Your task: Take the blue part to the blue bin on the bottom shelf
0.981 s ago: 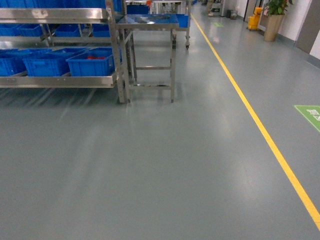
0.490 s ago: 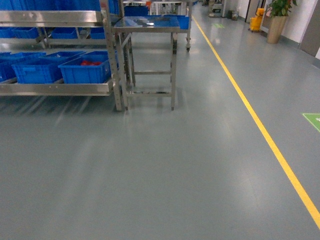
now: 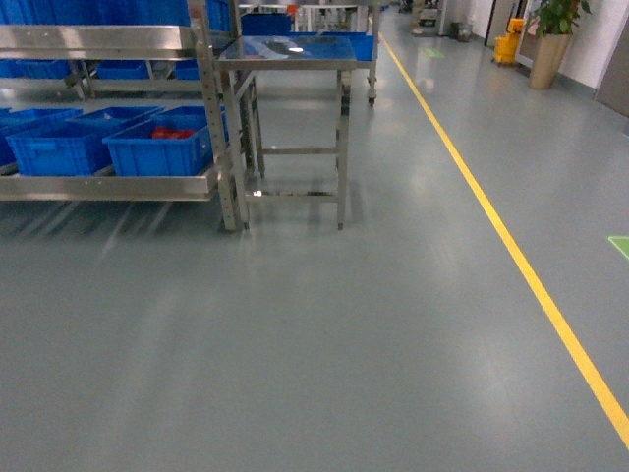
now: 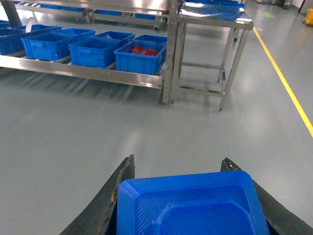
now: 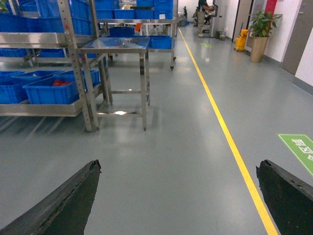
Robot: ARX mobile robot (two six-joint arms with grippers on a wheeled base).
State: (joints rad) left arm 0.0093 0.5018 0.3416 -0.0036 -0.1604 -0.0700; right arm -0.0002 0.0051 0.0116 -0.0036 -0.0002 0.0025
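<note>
in left gripper (image 4: 188, 196): blue part (image 4: 190, 205), long axis crosswise.

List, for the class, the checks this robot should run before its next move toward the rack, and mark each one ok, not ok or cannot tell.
1. Blue part held between the left gripper fingers: ok.
2. Right gripper open and empty: ok.
3. Bottom shelf in sight: ok, at the head view's left.
4. Within reach of the blue bins: not ok, open floor lies between.
5. Target bin chosen: cannot tell; the end bin holds red items.
6. Steel table beside the rack, apart from the robot: ok.
</note>
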